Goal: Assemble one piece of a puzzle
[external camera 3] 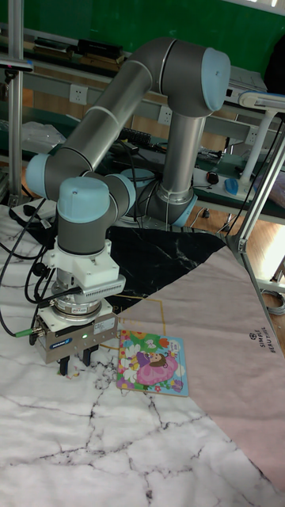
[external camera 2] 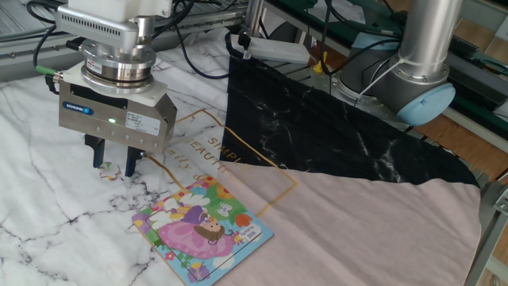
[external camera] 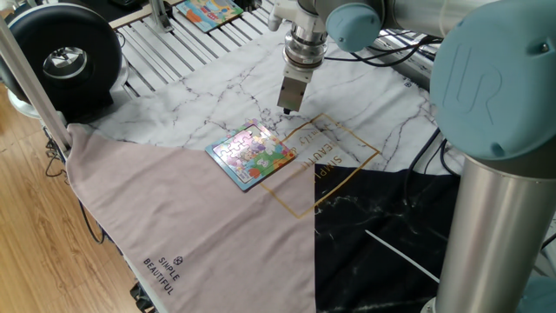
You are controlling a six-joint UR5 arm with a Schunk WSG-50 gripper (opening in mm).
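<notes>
The puzzle [external camera 2: 202, 230] is a small square board with a blue rim and a pink-and-green cartoon picture; it lies flat on the marble-print cloth [external camera: 252, 155] [external camera 3: 153, 363]. The piece [external camera 2: 111, 170] is a tiny pale jigsaw shape lying on the cloth, up and left of the board. My gripper [external camera 2: 114, 159] hangs straight down just over the piece, fingers [external camera 2: 133, 163] apart on either side of it, open and holding nothing. In the one fixed view the gripper [external camera: 285, 109] stands just beyond the board's far corner. In the tall view the gripper [external camera 3: 75, 360] is left of the board.
A second colourful board [external camera: 208, 10] lies on the metal slats at the far edge. A black round device [external camera: 61, 56] stands at the far left. Pink cloth [external camera: 200, 226] and black marble cloth [external camera 2: 333, 127] cover the near side. The arm's base [external camera 2: 421, 71] stands behind, with cables.
</notes>
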